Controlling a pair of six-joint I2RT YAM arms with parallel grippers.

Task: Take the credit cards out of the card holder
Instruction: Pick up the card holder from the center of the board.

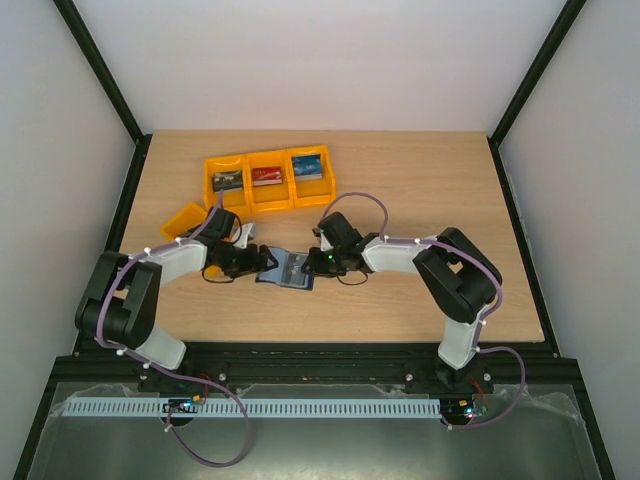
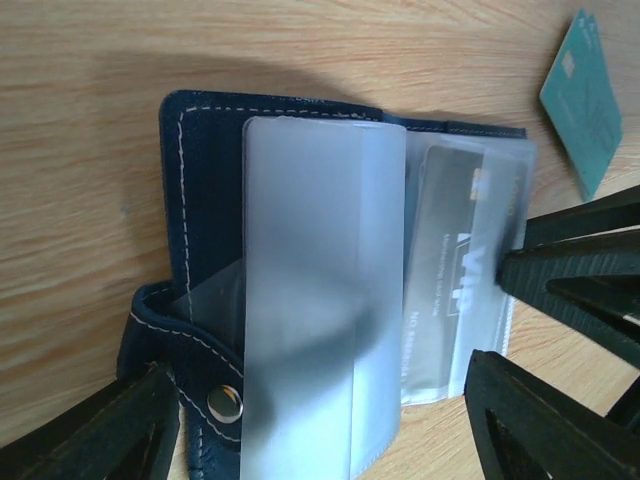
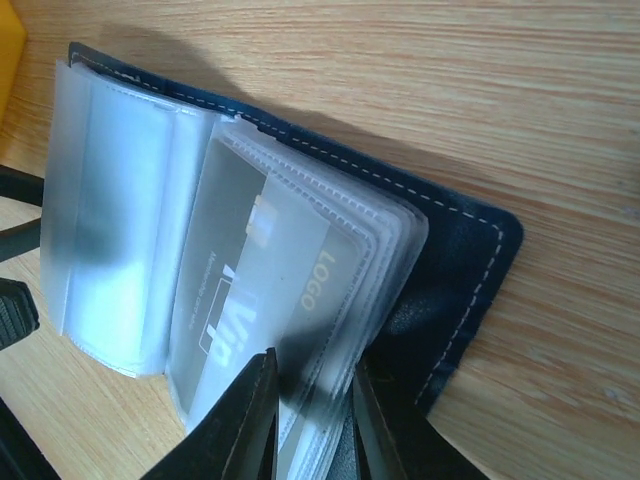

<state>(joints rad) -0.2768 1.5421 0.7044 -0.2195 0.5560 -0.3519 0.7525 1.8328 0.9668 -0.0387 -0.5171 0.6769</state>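
A light wooden table point(image 1: 420, 200) fills the middle of the overhead view, enclosed by white walls point(image 1: 300, 60). In the upper left of the tabletop stands a row of three orange plastic bins point(image 1: 270, 204), with a fourth orange bin point(image 1: 183, 218) apart from them, lower and further left. A teal-green card point(image 2: 583, 100) lies flat on the wood at the upper right of the left wrist view. A white perforated strip point(image 1: 320, 408) runs along the bottom.
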